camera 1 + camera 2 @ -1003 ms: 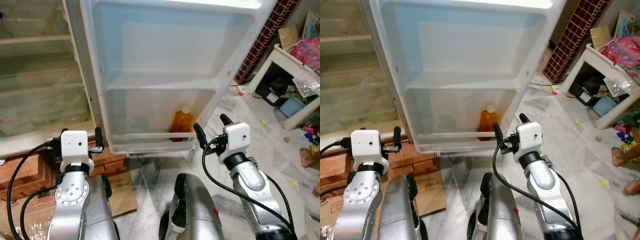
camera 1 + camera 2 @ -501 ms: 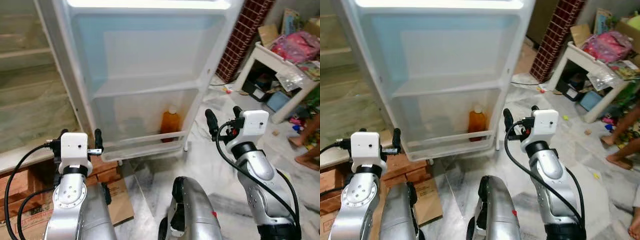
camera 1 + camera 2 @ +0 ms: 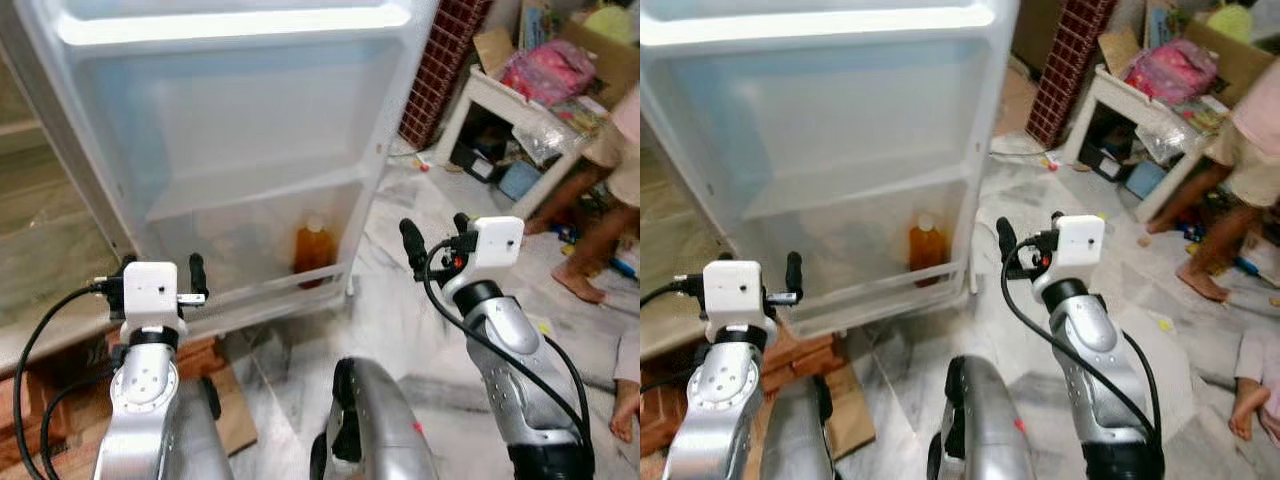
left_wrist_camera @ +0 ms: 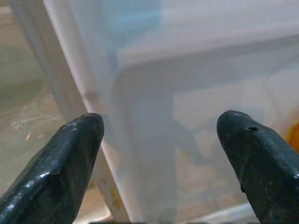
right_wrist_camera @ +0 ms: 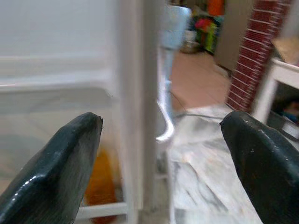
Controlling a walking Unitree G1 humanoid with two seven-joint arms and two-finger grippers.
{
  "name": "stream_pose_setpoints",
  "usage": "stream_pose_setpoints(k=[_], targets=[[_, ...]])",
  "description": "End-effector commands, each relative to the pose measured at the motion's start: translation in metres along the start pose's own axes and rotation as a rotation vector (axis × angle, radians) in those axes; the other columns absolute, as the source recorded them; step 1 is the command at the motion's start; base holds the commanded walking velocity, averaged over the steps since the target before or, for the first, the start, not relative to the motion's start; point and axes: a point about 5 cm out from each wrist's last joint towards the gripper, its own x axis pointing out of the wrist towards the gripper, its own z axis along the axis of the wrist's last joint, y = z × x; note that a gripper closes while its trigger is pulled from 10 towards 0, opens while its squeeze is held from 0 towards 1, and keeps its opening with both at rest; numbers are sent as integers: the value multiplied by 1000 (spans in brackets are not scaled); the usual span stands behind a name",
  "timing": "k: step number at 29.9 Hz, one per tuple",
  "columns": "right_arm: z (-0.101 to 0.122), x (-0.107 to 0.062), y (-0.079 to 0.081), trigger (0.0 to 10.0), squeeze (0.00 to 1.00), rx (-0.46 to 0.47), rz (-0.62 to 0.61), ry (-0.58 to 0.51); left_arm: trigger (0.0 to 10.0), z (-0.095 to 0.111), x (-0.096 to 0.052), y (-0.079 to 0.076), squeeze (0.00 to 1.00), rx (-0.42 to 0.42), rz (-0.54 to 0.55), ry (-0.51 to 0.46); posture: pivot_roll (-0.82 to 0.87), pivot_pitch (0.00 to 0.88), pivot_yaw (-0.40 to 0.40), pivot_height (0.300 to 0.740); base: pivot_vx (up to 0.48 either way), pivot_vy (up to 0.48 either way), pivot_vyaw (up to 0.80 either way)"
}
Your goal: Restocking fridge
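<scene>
Far left there's a bit of the fridge's inner shelving (image 3: 40, 250), then the open fridge door (image 3: 240, 130) takes up most of the middle. The left gripper (image 3: 160, 272) is held up in front of the door's lower left corner, fingers spread wide with nothing between them.

An orange bottle (image 3: 312, 252) stands upright in the door's bottom rack (image 3: 270, 295), tucked toward the rack's right end behind the rail. So one item looks stocked already.

The right gripper (image 3: 432, 232) is also spread apart and empty, hanging just past the door's right edge, near the bottle but not touching anything.

Further right: a white side table (image 3: 500, 110) with clutter on it, and a person's legs (image 3: 590, 220) on the marble floor.

My guess is the next move is fetching another item. I'd turn slowly, keep both arms clear of the door edge so it doesn't get knocked, and give that person plenty of room.
</scene>
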Motion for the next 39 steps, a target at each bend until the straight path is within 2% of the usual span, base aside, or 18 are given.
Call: stream_pose_setpoints(k=[1, 11, 19, 29, 33, 39], targets=[[7, -1, 6, 10000, 0, -13, 47, -34, 10000, -3, -1, 2, 0, 9, 7, 13, 50, 15, -99, 509, 0, 0, 0], [9, 0, 8, 10000, 0, -11, 65, -45, 10000, -4, -4, 1, 0, -3, -3, 23, 56, 23, -102, 583, 0, 0, 0], [8, 0, 8, 10000, 0, -12, 73, -44, 10000, -4, -4, -1, 0, 5, -10, 18, 53, 22, -101, 623, 0, 0, 0], [7, 0, 9, 10000, 0, -8, 81, -40, 10000, -3, -2, -3, 0, 7, -16, 10, 53, 20, -101, 683, -249, 0, 0], [3, 0, 11, 10000, 0, 21, 98, -21, 10000, -3, -2, -3, 0, 6, -14, 10, 52, 21, -102, 687, -297, 0, 0], [-4, 0, 10, 10000, 0, 7, 80, 24, 10000, -3, -1, -4, 0, 5, -14, 10, 53, 20, -101, 687, -296, 0, 0]])
